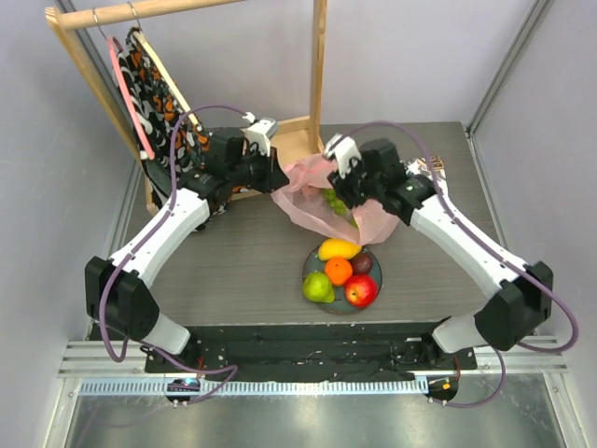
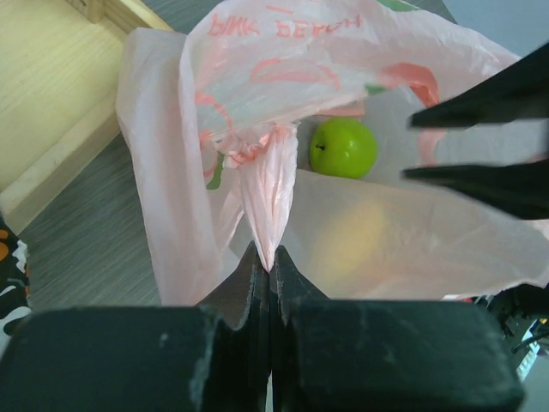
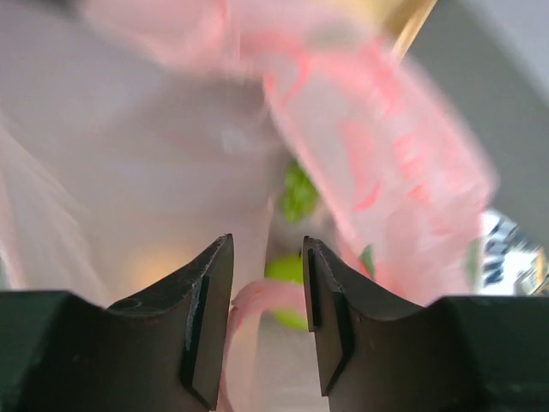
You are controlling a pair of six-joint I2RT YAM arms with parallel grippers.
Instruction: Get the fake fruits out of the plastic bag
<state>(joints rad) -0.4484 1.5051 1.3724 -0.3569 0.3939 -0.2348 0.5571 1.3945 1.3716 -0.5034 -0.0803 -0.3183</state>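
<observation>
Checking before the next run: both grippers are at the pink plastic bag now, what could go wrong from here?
1. The left gripper is shut on only a thin twisted fold of the translucent pink plastic bag; it could slip or tear, and the mouth may collapse over the round green plastic apple inside.
2. A pink bag strip lies just ahead of the right gripper's parted jaws; closing could catch film instead of fruit.
</observation>
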